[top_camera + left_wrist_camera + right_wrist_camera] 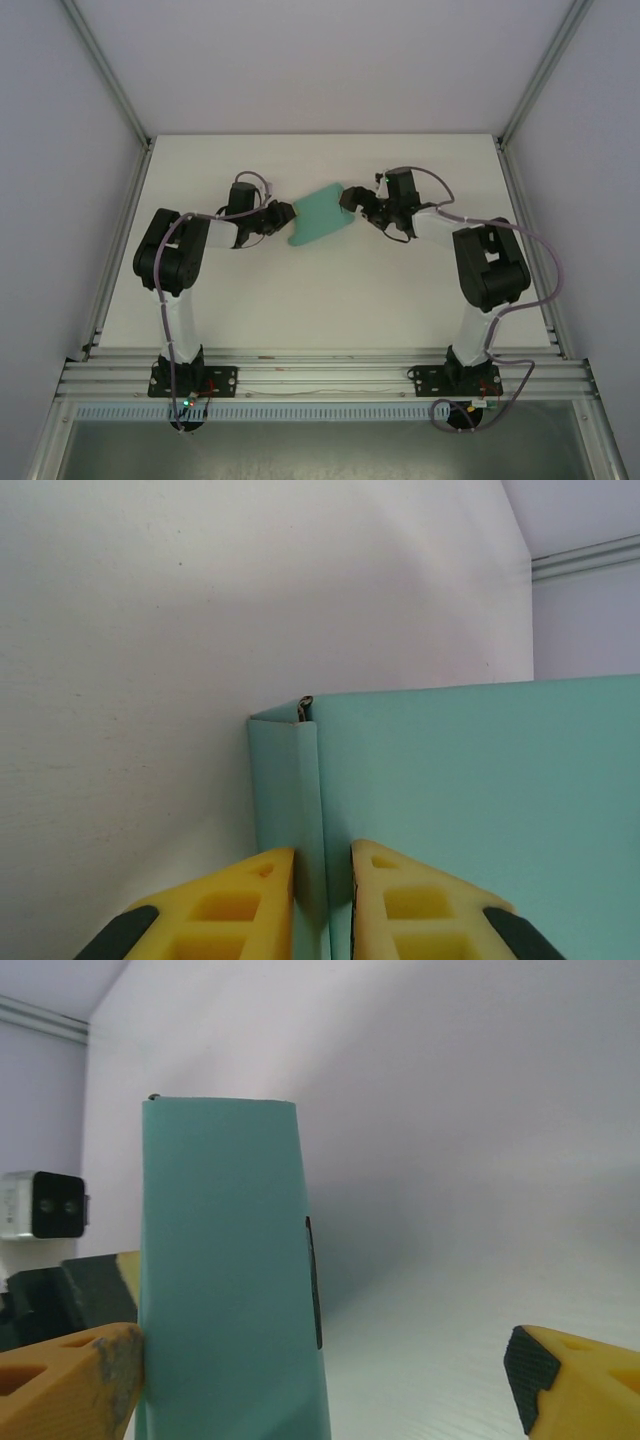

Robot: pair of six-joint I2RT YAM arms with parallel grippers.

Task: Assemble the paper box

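Left gripper (322, 858) tight on paper box (470, 800); right gripper (320, 1360) wide.

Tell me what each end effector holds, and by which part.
The left end effector pinches the paper box by a folded edge; the right end effector is open, empty.

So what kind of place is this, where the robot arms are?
Probably a robot test booth in a lab. The left arm and right arm are bolted to a metal rail at a white table, with plain white walls and metal posts around.
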